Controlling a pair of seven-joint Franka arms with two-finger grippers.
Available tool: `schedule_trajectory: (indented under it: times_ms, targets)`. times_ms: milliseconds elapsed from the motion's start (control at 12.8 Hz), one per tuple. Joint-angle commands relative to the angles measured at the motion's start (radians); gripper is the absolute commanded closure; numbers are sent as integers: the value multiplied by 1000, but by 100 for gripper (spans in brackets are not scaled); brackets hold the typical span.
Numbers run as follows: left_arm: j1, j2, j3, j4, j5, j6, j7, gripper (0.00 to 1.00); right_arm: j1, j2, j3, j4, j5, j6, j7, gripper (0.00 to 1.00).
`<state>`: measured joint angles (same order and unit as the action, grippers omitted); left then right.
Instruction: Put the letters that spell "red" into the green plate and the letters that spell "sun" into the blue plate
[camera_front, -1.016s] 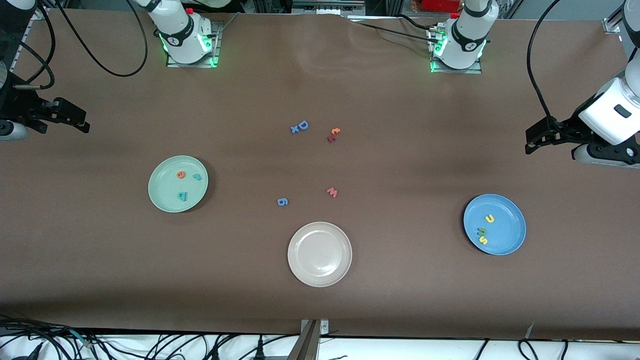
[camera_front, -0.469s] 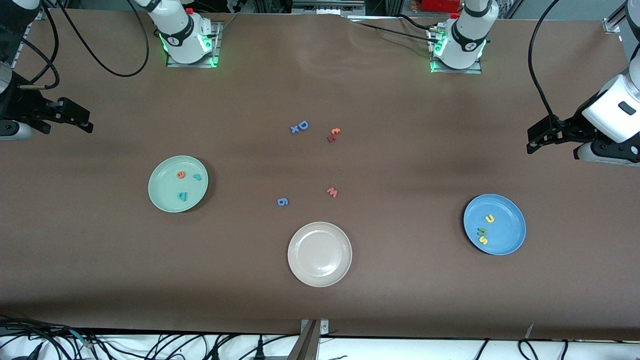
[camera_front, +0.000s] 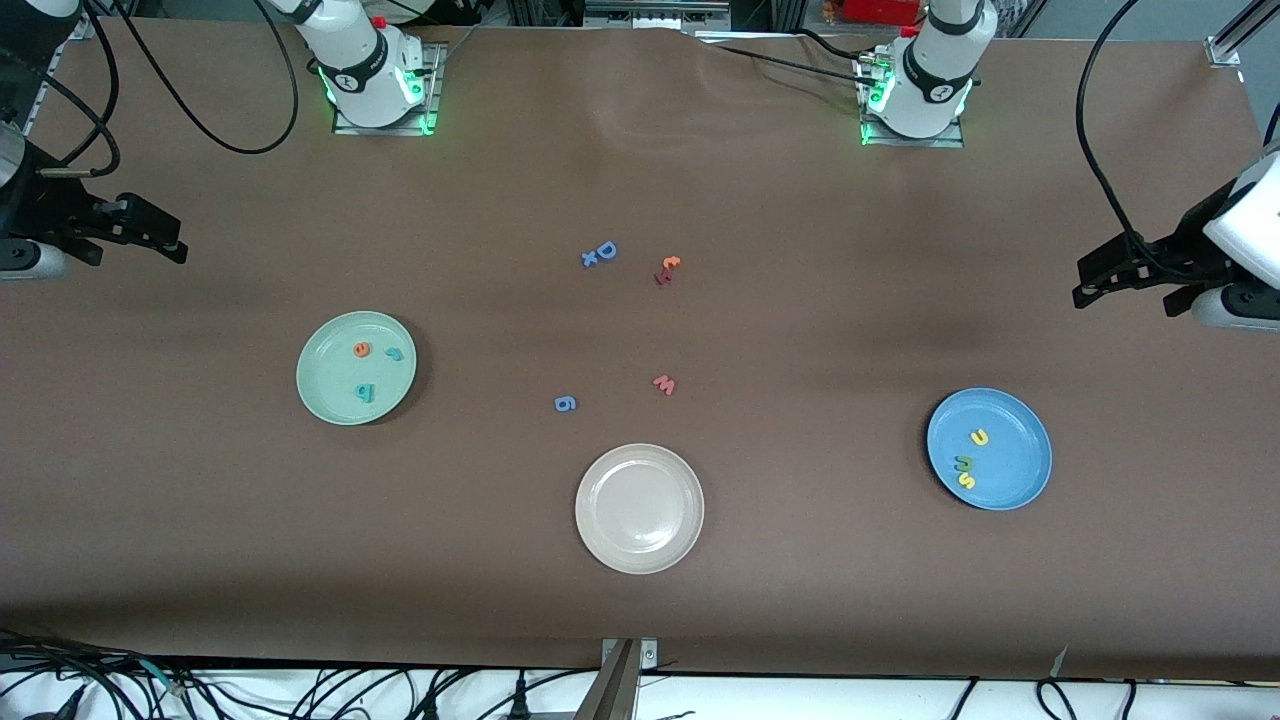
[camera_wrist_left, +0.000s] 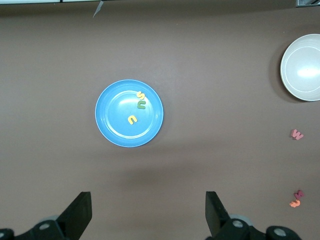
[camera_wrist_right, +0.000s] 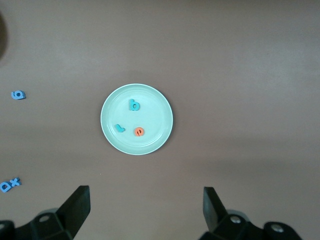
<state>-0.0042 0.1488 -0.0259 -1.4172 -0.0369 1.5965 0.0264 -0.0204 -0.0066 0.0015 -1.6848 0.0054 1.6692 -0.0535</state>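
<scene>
Letters of "red" all lie inside the green plate (camera_front: 356, 368): the orange "e" (camera_front: 361, 349) and the teal "r" (camera_front: 395, 353) side by side, the teal "d" (camera_front: 365, 393) a little nearer to the front camera. The right gripper (camera_front: 165, 248) hangs in the air at the right arm's end of the table, at about ten o'clock from this plate and well apart from it, with its two fingers wide apart and holding nothing. Letters of "sun" lie in the blue plate (camera_front: 989, 449): the yellow "u" (camera_front: 979, 437), the olive-green "n" (camera_front: 964, 463) and the yellow "s" (camera_front: 967, 481), the last two touching. The left gripper (camera_front: 1095, 285) hangs over the left arm's end of the table, at about one o'clock from the blue plate, also spread open and empty. The table (camera_front: 800, 330) has a plain brown cover; cables hang at its edges. Between the two plates stand a beige-white plate (camera_front: 639, 508) with nothing in it, a blue "g" (camera_front: 565, 403) and a salmon-pink "w" (camera_front: 665, 384) at eleven and one o'clock from it, then a blue capital "D" (camera_front: 605, 250) touching a small blue letter, and an orange letter (camera_front: 671, 263) touching a dark red letter (camera_front: 662, 277). Nothing stands between either gripper and its plate.
</scene>
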Motion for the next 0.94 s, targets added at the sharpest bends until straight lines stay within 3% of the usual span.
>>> schedule_trajectory:
  times_ms: [0,860]
  targets:
    - [6,-37,-11,-38,-17,3,6,0,5,2,-2,25,-4,-25,3,0]
    - [4,-49,-35,-51,-3,10,3,0,5,5,-2,24,-1,-25,6,0]
